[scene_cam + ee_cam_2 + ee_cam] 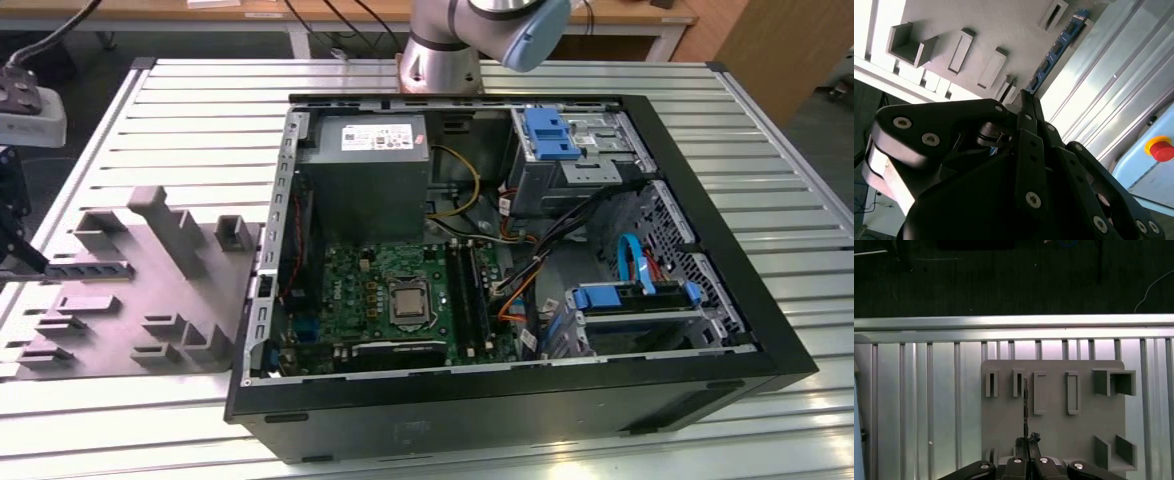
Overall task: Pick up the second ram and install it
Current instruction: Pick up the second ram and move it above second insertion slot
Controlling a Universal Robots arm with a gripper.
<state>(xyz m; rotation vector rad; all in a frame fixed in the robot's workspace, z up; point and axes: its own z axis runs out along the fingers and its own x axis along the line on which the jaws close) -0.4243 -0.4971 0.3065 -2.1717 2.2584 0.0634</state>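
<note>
The claw (1027,441) is clenched on one end of the long thin blue-green memory stick (1056,48). The stick sits over the grey slotted holder plate (1069,430) on the ribbed metal desk (914,400). In the exterior view, the plate lies left of the open black computer case (747,340).

the gripper (1027,440) holds its two black fingers (1027,110) pressed together, pinching the second ram (1057,47) at their tips. in the exterior view the grey arm (454,45) stands upright at its base.
</note>
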